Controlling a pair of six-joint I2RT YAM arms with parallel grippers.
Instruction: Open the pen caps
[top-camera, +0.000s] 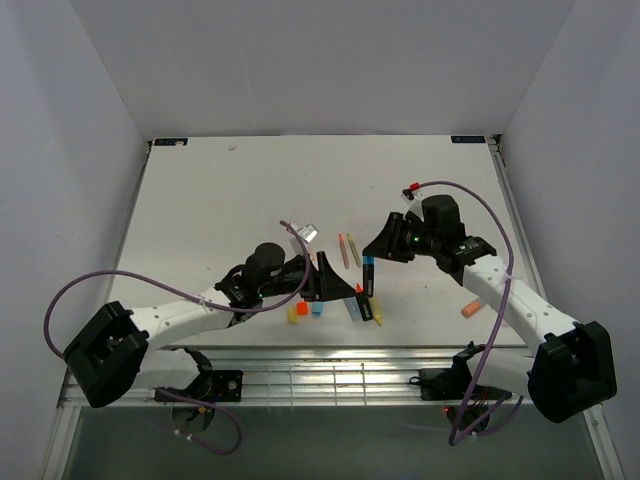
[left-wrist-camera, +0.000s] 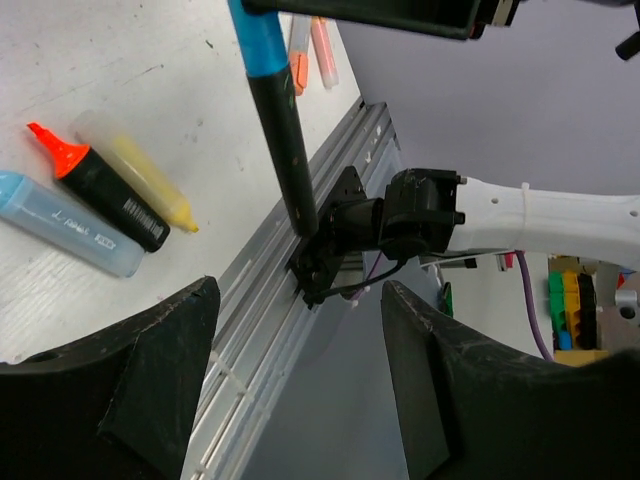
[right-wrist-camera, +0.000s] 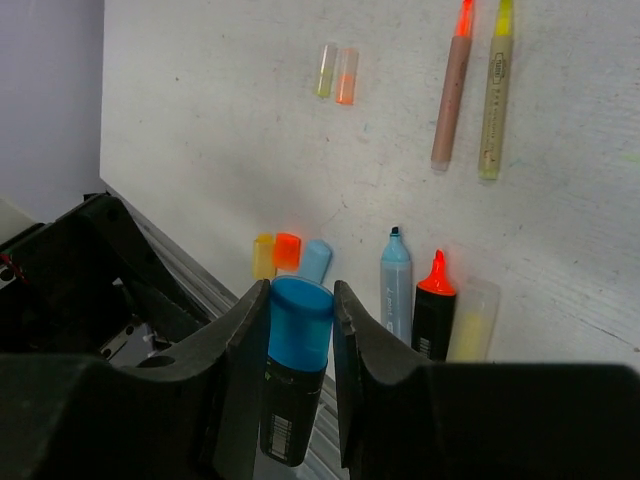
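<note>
Right claw (right-wrist-camera: 300, 295): clamped on the blue plastic cap (right-wrist-camera: 300, 330) of a black marker barrel (left-wrist-camera: 285, 140).
Left claw (left-wrist-camera: 300, 400): wide, empty, at the barrel's nine o'clock.

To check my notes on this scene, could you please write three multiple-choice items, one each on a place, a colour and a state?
1. Where do the loose yellow, orange and blue caps lie?
A. On the table, beside the lying markers
B. In the left gripper
C. On top of the right arm

2. What colour is the cap on the marker held by the right gripper?
A. Pink
B. Blue
C. Yellow

3. How does the left gripper stand?
A. Shut on a cap
B. Shut on a marker
C. Open, holding nothing

Key: 1 A, they sit in a row next to the markers. 2 B, the blue cap shows between the closed fingers. 3 C, its fingers stand apart with nothing between them.
</note>
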